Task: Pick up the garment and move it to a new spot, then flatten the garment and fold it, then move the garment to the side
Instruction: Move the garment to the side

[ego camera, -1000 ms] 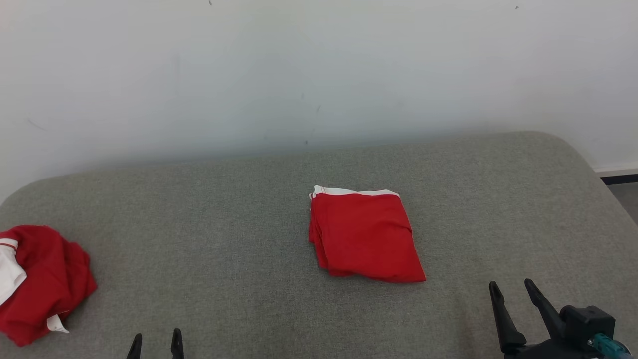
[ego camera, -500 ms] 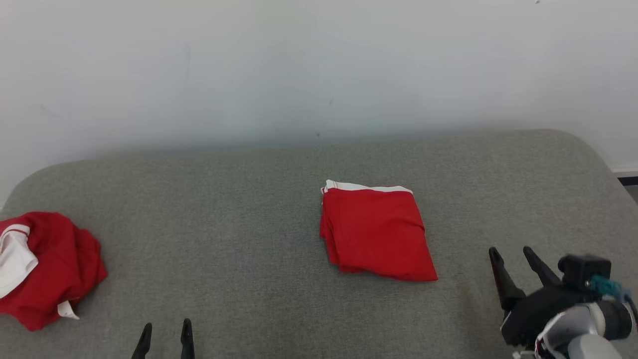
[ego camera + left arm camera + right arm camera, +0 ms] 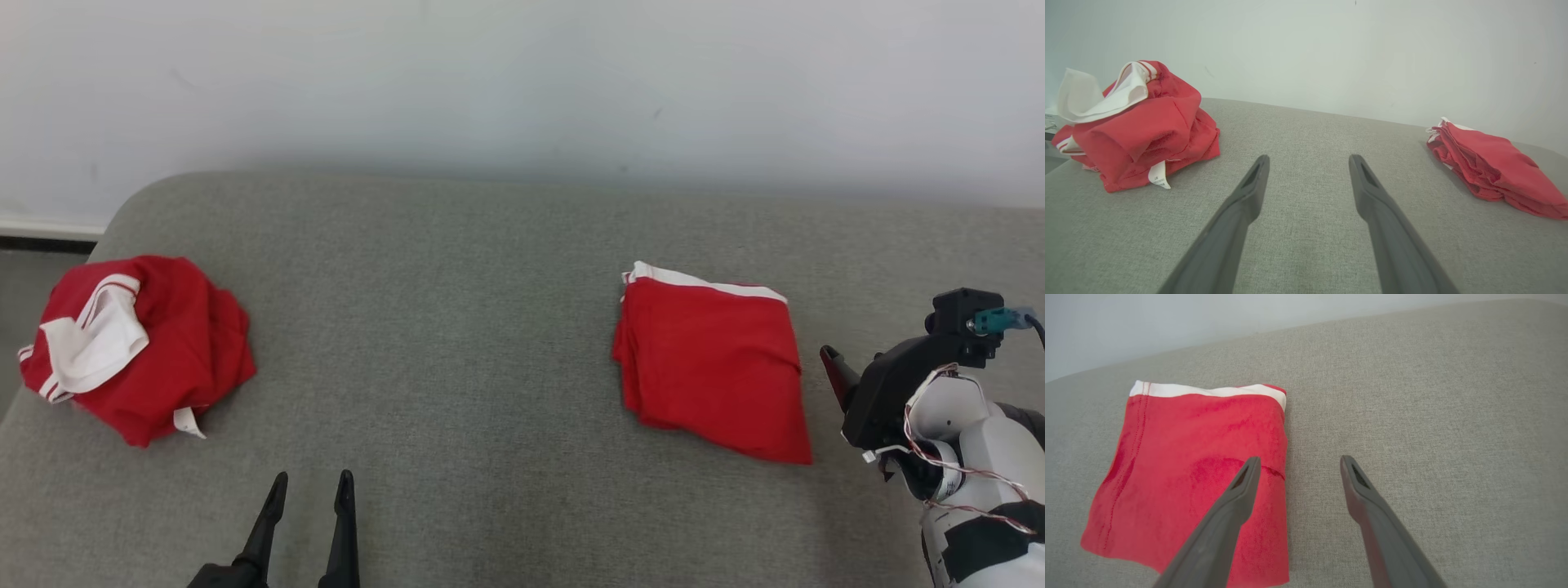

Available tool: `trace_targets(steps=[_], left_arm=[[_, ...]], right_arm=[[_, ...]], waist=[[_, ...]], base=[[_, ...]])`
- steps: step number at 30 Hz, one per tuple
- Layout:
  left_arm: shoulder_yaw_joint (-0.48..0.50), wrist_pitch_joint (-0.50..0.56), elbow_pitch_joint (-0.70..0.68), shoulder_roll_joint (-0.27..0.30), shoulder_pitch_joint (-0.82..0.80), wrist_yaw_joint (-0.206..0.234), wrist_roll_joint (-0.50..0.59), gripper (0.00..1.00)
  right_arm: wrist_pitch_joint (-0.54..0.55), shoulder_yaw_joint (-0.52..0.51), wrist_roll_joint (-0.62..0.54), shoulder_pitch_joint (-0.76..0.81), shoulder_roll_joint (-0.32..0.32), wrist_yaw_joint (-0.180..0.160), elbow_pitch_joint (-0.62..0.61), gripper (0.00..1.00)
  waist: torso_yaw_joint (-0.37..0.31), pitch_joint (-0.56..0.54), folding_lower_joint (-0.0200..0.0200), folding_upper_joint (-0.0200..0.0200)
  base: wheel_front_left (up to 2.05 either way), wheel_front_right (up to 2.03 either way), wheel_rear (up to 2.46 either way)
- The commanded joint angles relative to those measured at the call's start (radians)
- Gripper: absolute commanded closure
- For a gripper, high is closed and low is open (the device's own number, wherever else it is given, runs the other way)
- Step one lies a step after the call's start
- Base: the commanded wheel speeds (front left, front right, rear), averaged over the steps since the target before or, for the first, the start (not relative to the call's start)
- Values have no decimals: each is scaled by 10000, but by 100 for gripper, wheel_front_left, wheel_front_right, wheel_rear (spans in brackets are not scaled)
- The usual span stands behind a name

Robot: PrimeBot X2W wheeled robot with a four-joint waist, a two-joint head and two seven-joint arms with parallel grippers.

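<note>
Right gripper, fingers spread and empty, has moved over the right edge of the folded red garment, which lies right of the surface's centre. The head has swung toward the crumpled red garment at the left edge, likely next. Left gripper waits, spread.

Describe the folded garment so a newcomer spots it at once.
On the grey cushioned surface, look toward its right side, just beside the right gripper. The folded garment lies there: a flat red square with a white band along its far edge, unlike the crumpled red heap at the left.
</note>
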Motion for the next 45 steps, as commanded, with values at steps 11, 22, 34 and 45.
trace_targets(steps=[11, 22, 34, 45], left_arm=[[-383, -36, -134, 1, -114, 157, -251, 0], [-351, -36, -299, 2, -56, 200, -131, 0], [-91, -36, -770, 7, -650, -14, 150, 0], [-224, -34, -1358, 366, -1359, -260, 813, 0]], right_arm=[[747, -1262, -1404, -627, 517, -20, 1626, 0], [918, -1336, -2759, -313, 401, -34, 1796, 100], [1089, 1762, -2477, -831, -1714, -23, 523, 100], [17, 3057, -2000, -1215, -3982, -23, -94, 100]], waist=[[1598, 1168, -1, -1], [1055, 1267, -1, -1], [-1203, 1988, -1, -1], [-2726, 3186, -1, -1]], base=[[0, 0, 0], [0, 0, 0], [0, 0, 0], [0, 0, 0]])
